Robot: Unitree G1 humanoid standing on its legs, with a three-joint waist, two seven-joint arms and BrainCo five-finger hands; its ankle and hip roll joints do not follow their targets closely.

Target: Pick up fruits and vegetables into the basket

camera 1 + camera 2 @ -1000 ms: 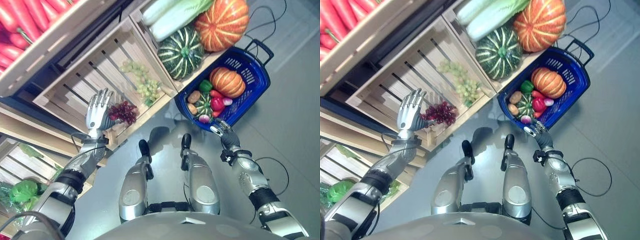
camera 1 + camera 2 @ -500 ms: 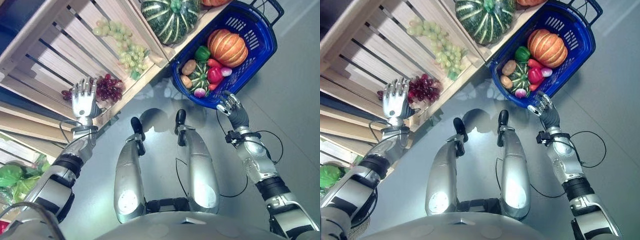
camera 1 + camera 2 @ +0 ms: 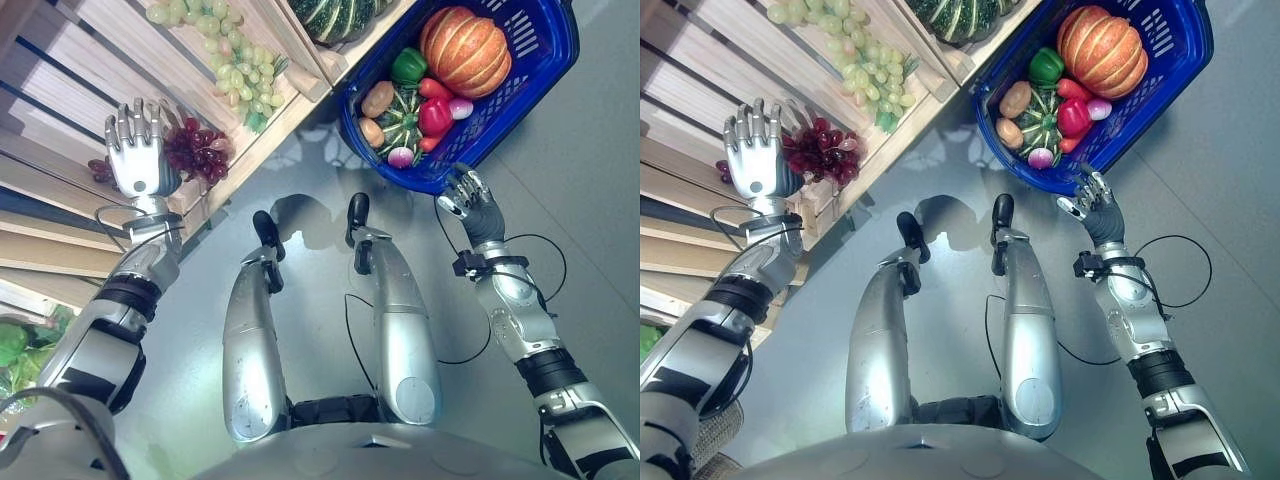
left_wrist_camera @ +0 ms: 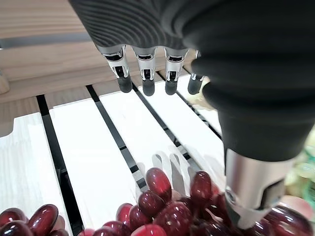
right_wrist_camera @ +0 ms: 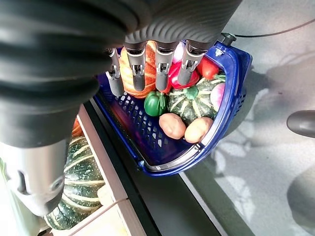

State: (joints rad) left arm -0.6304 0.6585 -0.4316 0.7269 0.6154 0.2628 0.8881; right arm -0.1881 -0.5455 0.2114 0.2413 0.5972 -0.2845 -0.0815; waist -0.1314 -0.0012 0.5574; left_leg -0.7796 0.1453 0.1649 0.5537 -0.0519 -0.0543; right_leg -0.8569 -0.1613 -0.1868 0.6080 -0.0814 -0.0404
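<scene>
The step in hand looks like the reach for the red grapes (image 3: 195, 152): the left hand (image 3: 138, 150) hangs with its fingers straight and spread, holding nothing, just left of the bunch, which lies on the pale slats of a wooden crate (image 3: 85, 60) at the near edge. In the left wrist view the fingertips (image 4: 147, 87) hover above the bare slats while the thumb stands right beside the dark red berries, so the hand is over the bunch but not closed on it. A bunch of green grapes (image 3: 225, 60) lies farther along the same crate, well apart from the hand. The next move, as I judge it, calls for lowering the palm onto the red bunch and curling fingers and thumb round it gently, since loose berries could roll off or slip between the slats. The right hand (image 3: 468, 198) waits at the near rim of the blue basket (image 3: 545, 75), fingers relaxed and empty; the basket already holds an orange pumpkin (image 3: 465, 50), a green pepper (image 3: 408, 66), potatoes (image 3: 377, 98) and other produce. The basket stands raised above a smooth grey floor (image 3: 580, 220) beside the crates, with a striped green squash (image 3: 335, 15) in the neighbouring crate.
</scene>
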